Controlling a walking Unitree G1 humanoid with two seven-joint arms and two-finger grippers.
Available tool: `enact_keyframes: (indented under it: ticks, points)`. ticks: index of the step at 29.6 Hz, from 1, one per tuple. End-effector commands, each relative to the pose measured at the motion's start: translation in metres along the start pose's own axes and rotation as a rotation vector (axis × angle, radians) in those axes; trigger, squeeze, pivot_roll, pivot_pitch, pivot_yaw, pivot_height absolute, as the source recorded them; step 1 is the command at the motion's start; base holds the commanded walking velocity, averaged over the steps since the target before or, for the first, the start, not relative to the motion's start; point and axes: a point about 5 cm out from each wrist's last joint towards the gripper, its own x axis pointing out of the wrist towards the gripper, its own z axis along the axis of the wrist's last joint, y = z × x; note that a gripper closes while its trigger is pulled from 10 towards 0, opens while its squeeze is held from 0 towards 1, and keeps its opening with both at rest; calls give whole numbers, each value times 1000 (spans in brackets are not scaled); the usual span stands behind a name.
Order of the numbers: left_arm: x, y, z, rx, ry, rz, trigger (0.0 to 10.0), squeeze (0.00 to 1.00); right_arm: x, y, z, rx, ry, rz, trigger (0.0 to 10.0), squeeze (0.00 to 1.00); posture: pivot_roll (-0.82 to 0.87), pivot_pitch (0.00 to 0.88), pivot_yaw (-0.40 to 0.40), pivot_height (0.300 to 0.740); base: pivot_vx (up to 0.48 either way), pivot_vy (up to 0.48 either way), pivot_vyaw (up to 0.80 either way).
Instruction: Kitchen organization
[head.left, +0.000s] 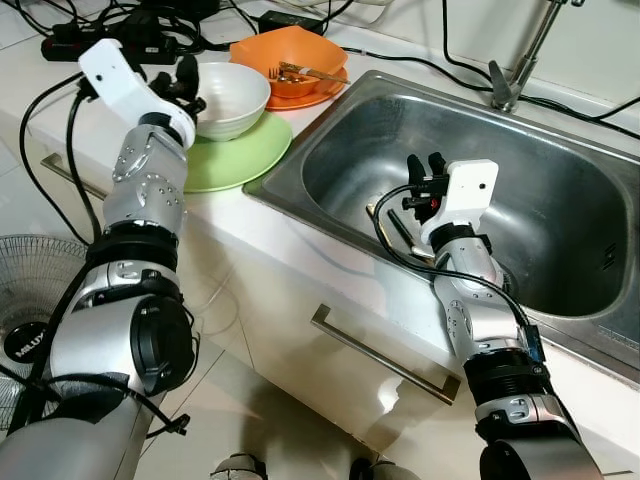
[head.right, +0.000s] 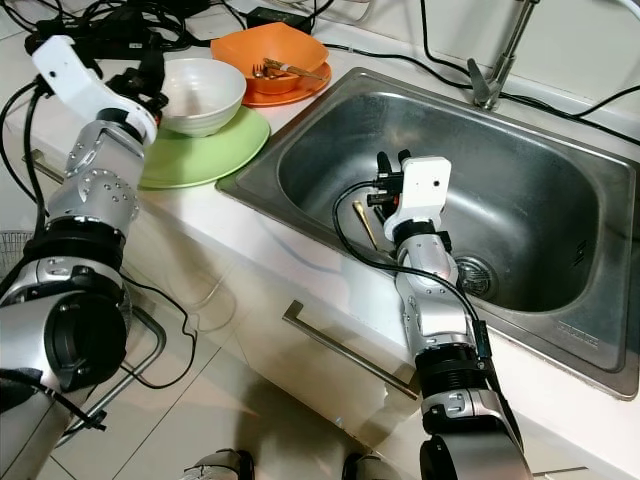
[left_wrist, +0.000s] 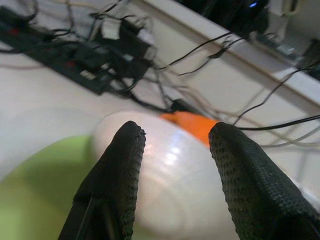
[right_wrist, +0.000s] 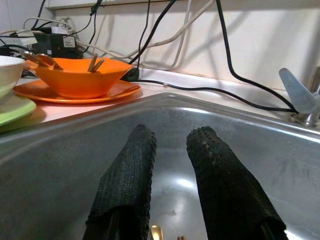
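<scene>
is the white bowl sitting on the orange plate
No, the white bowl sits on the green plate; the orange plate beside it carries an orange bowl instead.

The tap (head.left: 520, 55) is running off the picture's top edge. The right gripper (head.left: 427, 165) is partly covering cutlery (head.left: 395, 228) in the sink (head.left: 330, 150) (kind unclear). The white bowl (left_wrist: 190, 190) is looking blurred up close.

The two head views are looking down from above at the counter and the sink (head.left: 560, 215), sharing almost the same scene. The left wrist camera is sitting very close behind the white bowl (left_wrist: 180, 185), facing the far wall. The right wrist camera is looking from inside the basin toward the far-left rim, sharing the orange bowl (right_wrist: 80, 75) with the head views.
</scene>
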Motion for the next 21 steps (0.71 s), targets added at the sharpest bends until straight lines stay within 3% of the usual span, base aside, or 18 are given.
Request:
enact_keyframes:
  ticks: [1, 9, 21]
  points:
    - [-2, 2, 3, 9, -9, 5, 10000, 0, -2, -1, 0, 12, 6, -2, 10000, 0, 64, 135, -26, 740, 0, 0, 0]
    - [-8, 9, -12, 23, 47, 24, 10000, 0, -2, 1, 0, 17, 8, 3, 10000, 0, 62, 132, -23, 740, 0, 0, 0]
    - [-9, 8, -26, 5, 93, 33, 10000, 0, -2, 1, 0, 16, 8, 8, 10000, 0, 58, 127, -23, 740, 0, 0, 0]
